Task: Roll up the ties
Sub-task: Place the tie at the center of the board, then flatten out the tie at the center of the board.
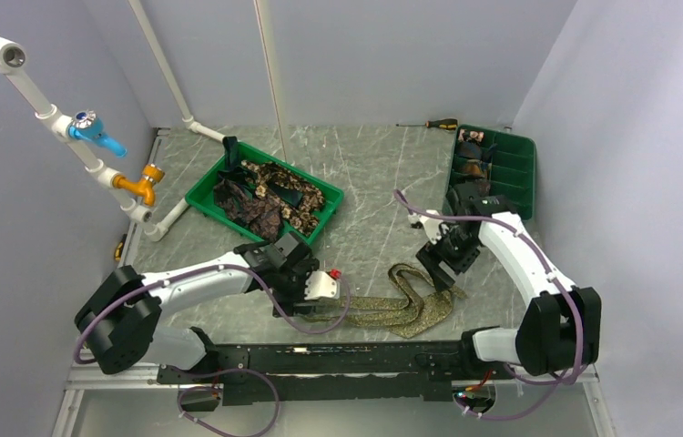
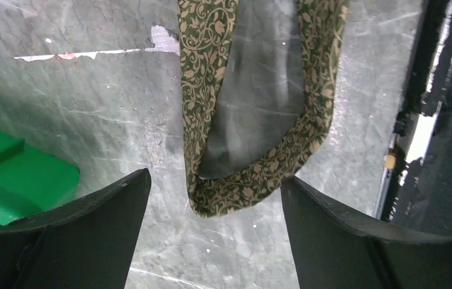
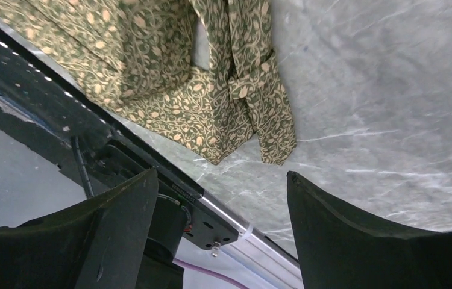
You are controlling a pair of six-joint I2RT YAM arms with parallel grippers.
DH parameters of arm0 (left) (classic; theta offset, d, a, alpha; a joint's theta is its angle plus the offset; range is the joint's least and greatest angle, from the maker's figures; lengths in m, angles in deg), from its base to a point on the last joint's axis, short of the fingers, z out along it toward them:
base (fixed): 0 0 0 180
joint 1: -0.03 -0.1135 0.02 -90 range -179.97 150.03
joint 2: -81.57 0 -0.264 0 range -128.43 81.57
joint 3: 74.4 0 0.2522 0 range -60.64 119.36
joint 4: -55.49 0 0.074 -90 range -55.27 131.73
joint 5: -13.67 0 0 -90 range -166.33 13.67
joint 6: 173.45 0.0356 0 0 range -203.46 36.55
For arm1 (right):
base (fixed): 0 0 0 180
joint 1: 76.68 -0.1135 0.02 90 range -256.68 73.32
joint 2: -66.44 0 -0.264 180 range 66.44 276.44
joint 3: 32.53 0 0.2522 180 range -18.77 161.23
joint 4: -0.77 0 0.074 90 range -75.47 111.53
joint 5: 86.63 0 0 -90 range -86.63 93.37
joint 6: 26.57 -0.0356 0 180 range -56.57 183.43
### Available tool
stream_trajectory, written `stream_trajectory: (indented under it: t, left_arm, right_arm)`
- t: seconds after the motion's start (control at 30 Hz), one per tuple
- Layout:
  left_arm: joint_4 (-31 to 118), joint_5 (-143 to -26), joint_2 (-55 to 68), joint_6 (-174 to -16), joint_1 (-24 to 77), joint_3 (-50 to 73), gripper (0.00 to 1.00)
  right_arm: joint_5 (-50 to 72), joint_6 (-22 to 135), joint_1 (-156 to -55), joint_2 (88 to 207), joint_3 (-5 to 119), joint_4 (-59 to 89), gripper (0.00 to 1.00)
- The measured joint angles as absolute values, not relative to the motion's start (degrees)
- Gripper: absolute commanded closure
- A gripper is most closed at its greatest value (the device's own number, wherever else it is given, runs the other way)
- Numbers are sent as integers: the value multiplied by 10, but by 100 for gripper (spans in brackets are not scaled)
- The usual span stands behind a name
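Near the front edge of the desk (image 1: pixel 365 182), between the two arms, lies an olive-green tie (image 1: pixel 392 308) with a tan leaf pattern, folded back on itself into long flat loops. Its left bend points toward the left tool (image 2: pixel 214 176), whose dark fingers stand wide apart. The bend lies on the desk between the fingertips and touches neither, so this tool grips nothing. At the tie's right end, the wide blade and a narrower strip overlap, their tips lying flat close to the black rail (image 1: pixel 338 355) along the desk's near edge. The right tool (image 3: pixel 222 173) hovers just beside those tips with its fingers spread wide and nothing between them. Farther back on the left, a green tray (image 1: pixel 203 196) holds a loose heap of ties (image 1: pixel 265 198), dark brown and tan-speckled. At the far right, a second green tray (image 1: pixel 515 173), divided into compartments, holds small coiled ties (image 1: pixel 472 155) in its left-hand compartments. A screwdriver (image 1: pixel 431 124) lies on the desk just beside that tray's far corner.
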State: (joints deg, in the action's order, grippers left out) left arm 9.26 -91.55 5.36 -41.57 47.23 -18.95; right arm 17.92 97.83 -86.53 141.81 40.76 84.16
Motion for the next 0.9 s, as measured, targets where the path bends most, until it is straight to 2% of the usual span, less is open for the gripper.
stream_trajectory:
  t: [0.2, 0.33, 0.4, 0.53, 0.63, 0.77, 0.9]
  left_arm:
    - [126, -867, 9, -440, 489, -189, 32]
    - [126, -855, -4, -456, 489, -182, 42]
    - [121, -853, -4, -457, 489, -181, 40]
    - [84, -872, 23, -455, 480, -167, 26]
    - [57, -901, 69, -458, 460, -143, 22]
    - [84, -917, 109, -466, 449, -136, 25]
    - [106, -906, 70, -467, 478, -143, 27]
  right_arm:
    - [121, 961, -869, 1411, 304, 763, 21]
    - [80, 952, -876, 1435, 266, 699, 26]
    - [61, 947, -881, 1441, 254, 678, 28]
    - [33, 937, -889, 1446, 247, 640, 40]
    - [17, 931, -894, 1446, 246, 616, 46]
    - [-2, 928, -900, 1448, 240, 592, 49]
    - [-19, 928, -904, 1456, 229, 578, 51]
